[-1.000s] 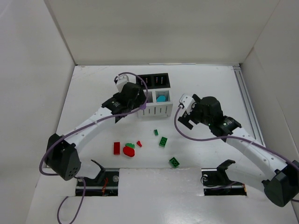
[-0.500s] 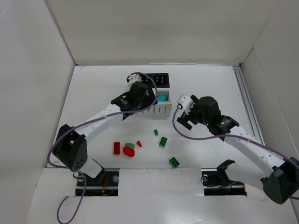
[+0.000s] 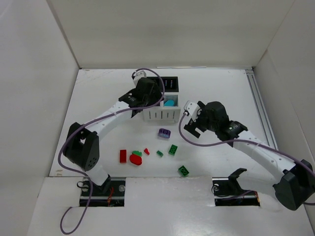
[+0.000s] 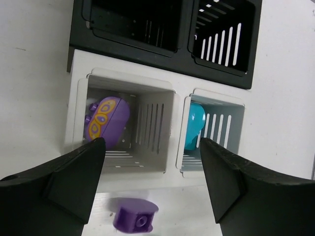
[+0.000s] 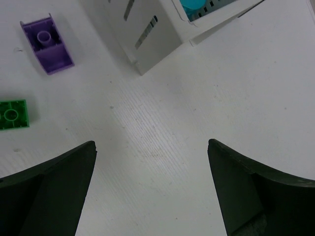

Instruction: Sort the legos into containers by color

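Note:
The containers (image 3: 170,114) are a square block of two white and two black compartments (image 4: 140,29). My left gripper (image 3: 149,100) hovers over its left side, open and empty (image 4: 152,147). One white compartment holds a rounded purple piece (image 4: 106,120), the other a cyan piece (image 4: 193,125). A purple lego (image 3: 164,132) lies on the table just in front of the block (image 4: 134,216) (image 5: 47,44). My right gripper (image 3: 190,125) stands open and empty (image 5: 151,145) to the right of it. Green legos (image 3: 173,149) and red legos (image 3: 135,159) lie nearer the arms.
Another green lego (image 3: 183,170) lies near the front edge, and a red brick (image 3: 123,156) at the left of the group. A green brick (image 5: 13,114) shows at the left of the right wrist view. White walls enclose the table; a rail (image 3: 260,113) runs along the right.
My left gripper has swung right and farther, over the containers. A purple lego now lies on the table in front of them. A small green piece has shifted nearer. The right gripper edged left.

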Controlling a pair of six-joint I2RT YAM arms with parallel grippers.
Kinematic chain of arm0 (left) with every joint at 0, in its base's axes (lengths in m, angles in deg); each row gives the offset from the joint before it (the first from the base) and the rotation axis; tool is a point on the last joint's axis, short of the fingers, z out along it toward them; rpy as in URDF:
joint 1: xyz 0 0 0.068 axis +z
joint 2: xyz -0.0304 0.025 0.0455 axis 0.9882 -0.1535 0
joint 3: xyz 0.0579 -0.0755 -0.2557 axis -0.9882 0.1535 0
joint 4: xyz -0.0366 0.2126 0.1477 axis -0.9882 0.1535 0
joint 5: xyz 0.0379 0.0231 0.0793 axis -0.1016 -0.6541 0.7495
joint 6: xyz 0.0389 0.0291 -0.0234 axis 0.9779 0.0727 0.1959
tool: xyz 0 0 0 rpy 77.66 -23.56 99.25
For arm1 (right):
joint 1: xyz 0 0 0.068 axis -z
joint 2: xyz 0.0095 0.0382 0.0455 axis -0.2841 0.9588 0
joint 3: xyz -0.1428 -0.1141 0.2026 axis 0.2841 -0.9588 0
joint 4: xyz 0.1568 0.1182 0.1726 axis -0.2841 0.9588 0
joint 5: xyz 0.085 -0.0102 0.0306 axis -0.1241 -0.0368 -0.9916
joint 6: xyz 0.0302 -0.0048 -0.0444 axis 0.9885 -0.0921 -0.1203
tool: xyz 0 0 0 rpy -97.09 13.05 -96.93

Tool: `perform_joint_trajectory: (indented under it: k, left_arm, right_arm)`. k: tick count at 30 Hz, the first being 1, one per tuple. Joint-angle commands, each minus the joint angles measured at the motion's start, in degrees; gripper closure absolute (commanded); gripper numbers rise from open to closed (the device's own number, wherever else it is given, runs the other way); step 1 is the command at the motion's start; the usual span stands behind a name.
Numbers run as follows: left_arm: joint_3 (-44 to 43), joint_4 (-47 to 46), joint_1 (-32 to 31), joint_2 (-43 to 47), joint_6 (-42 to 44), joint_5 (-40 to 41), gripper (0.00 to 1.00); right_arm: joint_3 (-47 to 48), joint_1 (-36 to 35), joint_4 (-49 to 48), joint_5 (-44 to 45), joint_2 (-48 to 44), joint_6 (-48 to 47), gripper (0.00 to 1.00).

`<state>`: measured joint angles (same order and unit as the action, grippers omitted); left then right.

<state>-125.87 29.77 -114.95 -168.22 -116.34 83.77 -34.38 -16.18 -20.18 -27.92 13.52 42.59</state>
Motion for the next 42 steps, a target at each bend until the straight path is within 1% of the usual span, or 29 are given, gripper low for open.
perform_joint_trajectory:
  k: [1, 2, 3, 5, 6, 9, 10, 11, 13, 14, 15, 16, 19, 22, 24, 26, 27, 29, 30, 33, 34, 36, 39, 41, 42]
  left_arm:
    - [2.9, -1.7, -0.9, 6.6, 1.5, 0.3, 0.25]
    - [4.0, -2.3, -0.9, 8.1, 1.5, 1.1, 0.25]
    - [4.8, -2.3, -2.3, 9.5, 2.1, 1.8, 0.25]
    - [7.2, -1.6, -2.9, 13.8, 2.1, 3.7, 0.21]
    - [8.1, -1.6, -3.7, 15.2, 2.1, 3.7, 0.21]
    - [12.1, 0.2, -4.2, 20.6, 1.0, 4.9, 0.20]
    - [13.3, 0.2, -4.2, 22.1, 1.0, 4.9, 0.19]
    - [15.5, 0.2, -4.2, 23.4, 0.5, 4.9, 0.19]
    - [17.3, 1.9, -4.2, 27.2, -0.1, 5.5, 0.18]
    - [18.7, 2.6, -4.7, 28.5, -0.9, 5.5, 0.15]
    - [19.4, 3.8, -4.7, 30.7, -0.9, 6.8, 0.15]
    - [20.3, 3.8, -4.7, 31.9, -1.7, 7.5, 0.12]
    - [22.4, 5.4, -4.7, 35.2, -2.4, 9.2, 0.10]
    - [24.7, 6.0, -4.7, 36.9, -3.1, 10.4, 0.07]
    - [25.2, 6.0, -4.7, 37.5, -3.7, 10.9, 0.06]
    - [25.8, 6.0, -4.7, 37.5, -4.2, 10.9, 0.06]
    - [25.8, 6.0, -4.7, 37.5, -4.2, 11.5, 0.06]
    - [25.8, 6.0, -4.2, 37.0, -4.8, 11.5, 0.06]
    - [25.8, 6.0, -4.2, 37.0, -4.8, 12.1, 0.06]
    - [25.8, 6.6, -4.2, 37.0, -4.8, 12.1, 0.06]
    - [25.8, 6.6, -3.6, 37.0, -4.8, 12.1, 0.06]
    - [26.3, 6.6, -3.0, 37.0, -4.8, 12.1, 0.06]
    - [26.8, 7.4, -1.6, 37.0, -5.4, 12.1, 0.05]
    - [26.8, 9.1, -1.6, 37.0, -6.2, 12.7, 0.05]
    - [27.5, 9.1, -1.6, 37.0, -7.0, 12.7, 0.05]
  right_arm:
    - [0.1, -2.7, -3.6, -1.7, 2.1, -0.2, 0.01]
    - [0.1, -2.7, -3.6, -2.4, 2.1, -0.2, 0.01]
    - [0.1, -4.5, -5.0, -2.4, 3.6, 1.0, 0.01]
    - [0.1, -6.5, -7.5, -3.9, 5.3, 3.0, 0.01]
    - [0.1, -8.9, -10.6, -4.9, 6.3, 4.2, 0.01]
    - [-0.4, -13.4, -15.2, -5.7, 10.5, 5.6, 0.01]
    - [0.3, -15.8, -17.2, -5.7, 13.5, 5.6, 0.01]
    - [1.2, -16.5, -17.2, -5.7, 15.3, 5.6, 0.01]
    - [2.7, -17.1, -17.2, -4.6, 18.6, 6.2, 0.04]
    - [3.8, -17.1, -17.8, -5.2, 21.4, 6.7, 0.04]
    - [3.8, -17.1, -17.8, -5.3, 22.7, 6.7, 0.06]
    - [4.8, -17.1, -17.8, -6.2, 23.6, 6.7, 0.06]
    - [4.8, -17.1, -17.8, -6.8, 25.7, 6.0, 0.07]
    - [5.3, -17.1, -17.8, -8.2, 28.5, 4.0, 0.07]
    - [6.6, -17.1, -17.8, -8.9, 31.4, 3.3, 0.10]
    - [7.4, -17.1, -17.8, -8.3, 32.8, 3.3, 0.18]
    - [7.4, -17.1, -17.8, -8.3, 32.8, 3.3, 0.34]
    - [7.9, -17.1, -17.3, -8.3, 32.6, 3.3, 0.50]
    - [7.9, -17.1, -16.4, -8.3, 32.0, 3.3, 0.61]
    - [7.9, -17.1, -15.8, -6.4, 27.7, 2.8, 0.70]
    - [7.9, -17.1, -14.0, -6.4, 26.5, 2.2, 0.75]
    - [8.6, -17.1, -13.4, -5.7, 23.4, 1.6, 0.80]
    - [12.8, -17.1, -11.7, -6.4, 20.7, 0.0, 0.80]
    - [15.8, -15.5, -10.0, -7.1, 20.7, -0.7, 0.80]
    - [19.9, -14.9, -9.2, -7.1, 20.7, -1.3, 0.80]
